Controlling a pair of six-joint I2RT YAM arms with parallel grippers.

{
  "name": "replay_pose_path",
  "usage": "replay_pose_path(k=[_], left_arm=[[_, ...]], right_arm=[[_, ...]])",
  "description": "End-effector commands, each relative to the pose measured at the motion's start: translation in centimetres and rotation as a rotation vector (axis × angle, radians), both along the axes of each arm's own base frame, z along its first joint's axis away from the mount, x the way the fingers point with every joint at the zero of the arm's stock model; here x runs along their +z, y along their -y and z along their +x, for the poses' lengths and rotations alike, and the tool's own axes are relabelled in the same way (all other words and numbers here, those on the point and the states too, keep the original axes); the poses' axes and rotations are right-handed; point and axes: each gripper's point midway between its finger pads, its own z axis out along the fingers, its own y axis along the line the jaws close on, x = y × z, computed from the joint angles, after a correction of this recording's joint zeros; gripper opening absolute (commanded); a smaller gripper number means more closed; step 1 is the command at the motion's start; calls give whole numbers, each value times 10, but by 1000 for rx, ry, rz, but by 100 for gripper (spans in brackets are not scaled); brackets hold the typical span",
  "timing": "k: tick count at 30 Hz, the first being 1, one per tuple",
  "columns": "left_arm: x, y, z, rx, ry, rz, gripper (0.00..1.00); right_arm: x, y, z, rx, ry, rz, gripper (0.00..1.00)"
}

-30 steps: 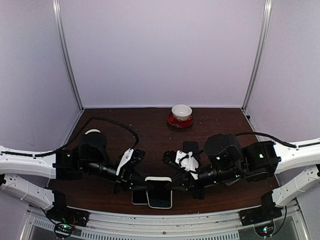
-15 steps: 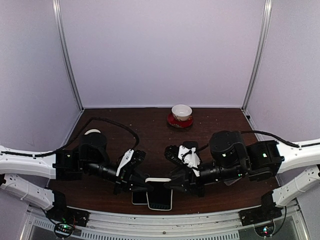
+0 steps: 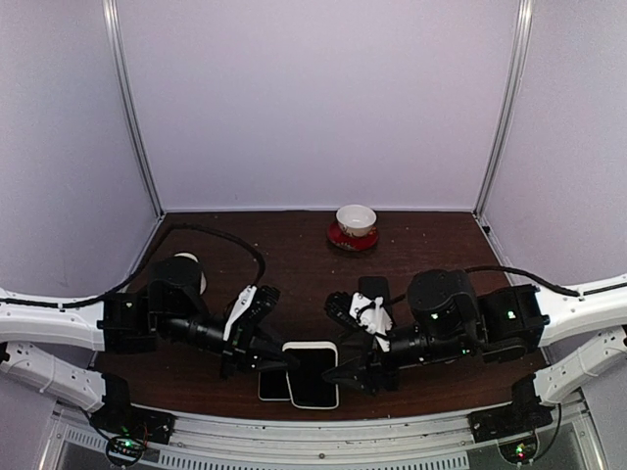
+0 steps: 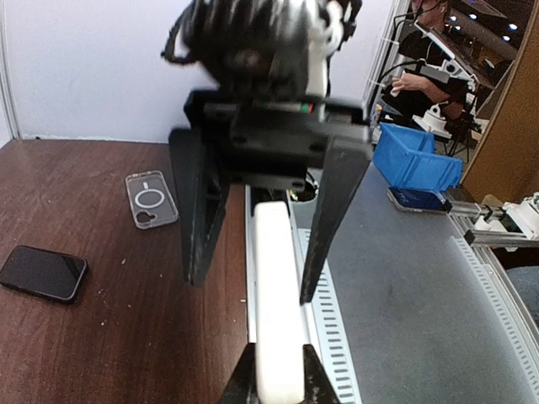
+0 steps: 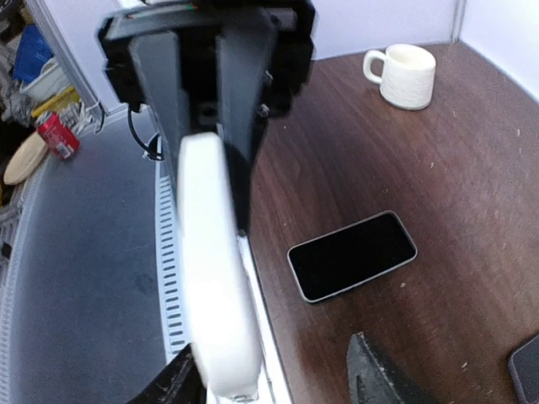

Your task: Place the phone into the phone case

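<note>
The white case (image 3: 310,347), with a dark phone (image 3: 312,377) showing inside it (seated, I guessed), hung over the table's (image 3: 294,264) near edge. The left gripper (image 4: 278,380) was clamped on one edge, and the right gripper (image 4: 253,282) stood apart astride it. It looked stiff, light and slick, best taken by the rim and sparing the glass.

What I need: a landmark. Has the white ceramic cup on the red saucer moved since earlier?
No; the white ceramic cup stays equally near the back wall.
</note>
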Motion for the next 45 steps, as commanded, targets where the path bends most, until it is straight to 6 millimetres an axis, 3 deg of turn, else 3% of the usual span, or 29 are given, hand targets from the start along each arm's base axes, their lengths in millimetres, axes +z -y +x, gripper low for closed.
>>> replay_pose_path(k=[1,8,12,13,15,16,17,20,22,26,29,32,35,38,45], left_arm=[[64,0,0,15,63,-215,0],[63,0,-2,2,39,-212,0],[57,-1,6,54,33,-184,0],[53,-2,13,96,31,-159,14],[34,-4,39,250,34,-55,76],[20,-7,55,342,40,32,89],[3,-15,73,445,58,137,96],[-25,-48,115,678,124,392,98],[-31,-65,132,752,94,478,97],[-43,-71,146,722,-20,541,98],[-64,-65,154,671,-25,607,97],[-85,-53,157,616,-74,649,97],[-98,-43,155,558,-239,646,97],[-96,-45,162,570,-305,614,97],[-80,-58,167,624,-223,561,98]], right_arm=[[-5,-2,6,-59,-51,59,51],[6,-7,2,-38,-64,97,4],[15,2,7,-77,-91,101,0],[16,7,14,-115,-105,95,0],[15,20,35,-224,-165,54,0],[13,27,48,-288,-199,28,0],[8,37,64,-371,-253,-6,0],[-11,56,104,-491,-381,-114,0],[-21,60,130,-515,-453,-156,0],[-39,63,191,-593,-516,-281,0],[-51,52,221,-583,-530,-391,0],[-60,27,228,-523,-614,-414,0],[-69,4,227,-451,-707,-381,0],[-92,5,237,-465,-797,-374,0],[-139,9,260,-490,-972,-285,0]])
